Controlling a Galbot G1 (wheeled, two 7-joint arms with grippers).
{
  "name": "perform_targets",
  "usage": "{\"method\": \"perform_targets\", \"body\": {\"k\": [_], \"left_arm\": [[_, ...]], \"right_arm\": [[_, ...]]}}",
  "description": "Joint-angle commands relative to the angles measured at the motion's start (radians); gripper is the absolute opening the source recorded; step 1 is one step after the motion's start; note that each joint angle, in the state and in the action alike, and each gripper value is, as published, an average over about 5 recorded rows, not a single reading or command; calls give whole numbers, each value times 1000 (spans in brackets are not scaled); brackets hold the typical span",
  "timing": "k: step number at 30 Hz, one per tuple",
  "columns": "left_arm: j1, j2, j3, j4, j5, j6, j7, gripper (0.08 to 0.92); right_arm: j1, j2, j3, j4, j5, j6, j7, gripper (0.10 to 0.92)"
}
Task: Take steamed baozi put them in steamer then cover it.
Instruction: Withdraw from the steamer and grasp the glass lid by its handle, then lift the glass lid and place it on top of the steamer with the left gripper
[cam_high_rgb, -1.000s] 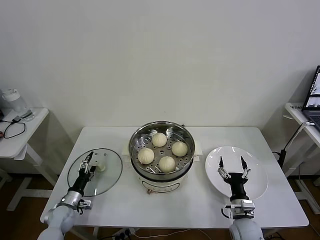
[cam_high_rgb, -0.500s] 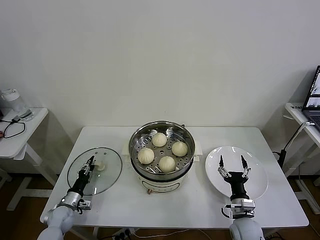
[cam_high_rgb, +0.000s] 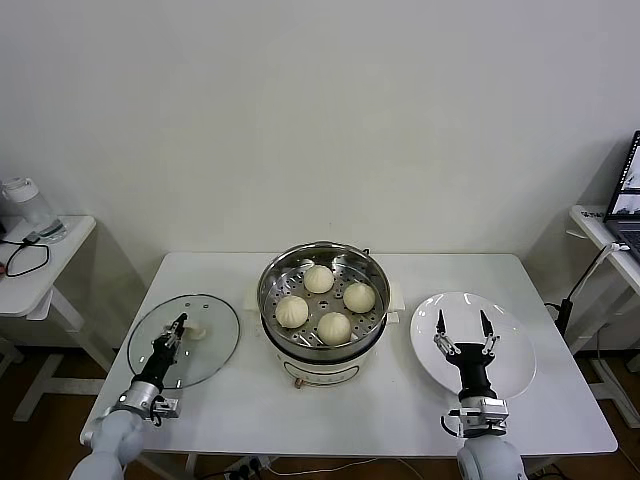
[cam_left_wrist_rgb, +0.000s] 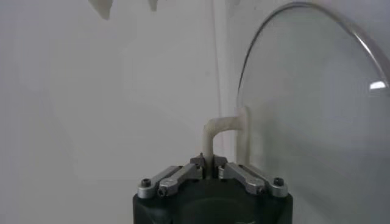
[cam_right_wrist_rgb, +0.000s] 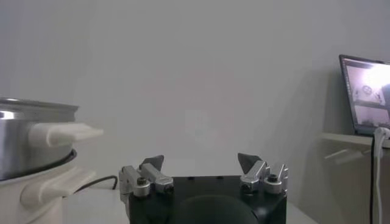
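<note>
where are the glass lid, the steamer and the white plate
glass lid (cam_high_rgb: 205, 345), head view, bare glass pane
steamer (cam_high_rgb: 323, 250), head view, far steel rim
white plate (cam_high_rgb: 510, 345), head view, bare right part

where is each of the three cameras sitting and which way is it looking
Head view: high, looking down at the table; both arms show.
Left wrist view: behind the left gripper, shut on the cover handle.
Right wrist view: behind the open right gripper, facing the wall and laptop.
Shared: steamer, in head and right wrist views.

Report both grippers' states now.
Left gripper: shut on the cover, gripping its handle.
Right gripper: open, holding nothing, over the plate.
</note>
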Motion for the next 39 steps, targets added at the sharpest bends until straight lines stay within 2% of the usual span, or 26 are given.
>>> {"method": "perform_targets", "body": {"k": [1,5,10,15,20,24,28,39], "left_arm": [[95,68,-47,-336,-244,131,77,187],[142,93,-87,-561,-345,239,135,187],[163,98,-73,-756,-372,347,186,187],[169,94,59,-950,-365,474,255,187],[107,69,277,-1055,-287,626,359,187],[45,19,432,-1035,-204,700,438,187],[-17,-62,535,-951,-147,759,496,187],[-124,-218,631,-751,21,820,598,187]], "right_arm": [[3,-2,-1,-1,-2,2,-1,823],[7,-2,1,-3,-4,2,-1,823],[7,-2,3,-1,-6,-1,-1,823],[10,-2,9,-6,-6,-3,0,823],[21,-2,13,-20,-5,-6,2,823],[32,1,13,-32,-5,-11,3,823],[42,9,11,-45,-7,-15,3,823],[55,28,13,-75,-17,-12,2,823]]}}
